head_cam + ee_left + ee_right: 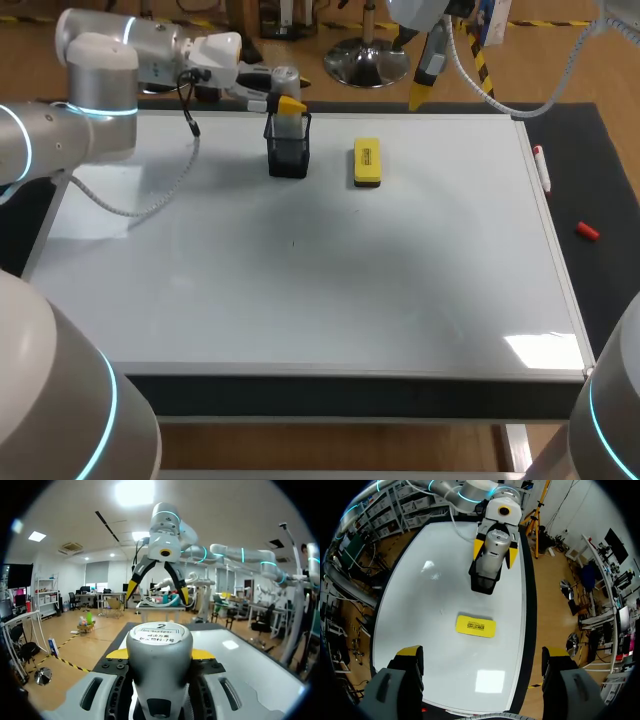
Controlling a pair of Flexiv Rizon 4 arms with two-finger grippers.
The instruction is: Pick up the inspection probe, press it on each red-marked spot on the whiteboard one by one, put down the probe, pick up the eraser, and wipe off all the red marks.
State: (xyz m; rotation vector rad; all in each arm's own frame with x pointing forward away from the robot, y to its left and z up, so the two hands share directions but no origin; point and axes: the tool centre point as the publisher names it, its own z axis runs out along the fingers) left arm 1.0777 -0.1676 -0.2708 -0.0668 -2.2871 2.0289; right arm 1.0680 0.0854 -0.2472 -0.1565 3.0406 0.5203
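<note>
Head camera high behind; left wrist camera tight behind its tool (160,654), right's high opposite, both catching the probe (496,544).

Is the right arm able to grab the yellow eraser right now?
Probably yes. The eraser lies bare on the whiteboard, ahead of the open right gripper. The left gripper is off at the holder beside it, not in between.

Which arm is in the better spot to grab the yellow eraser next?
Probably right: the right tool is open and empty with the eraser ahead of it, while the left tool grips the probe at the black holder.
</note>
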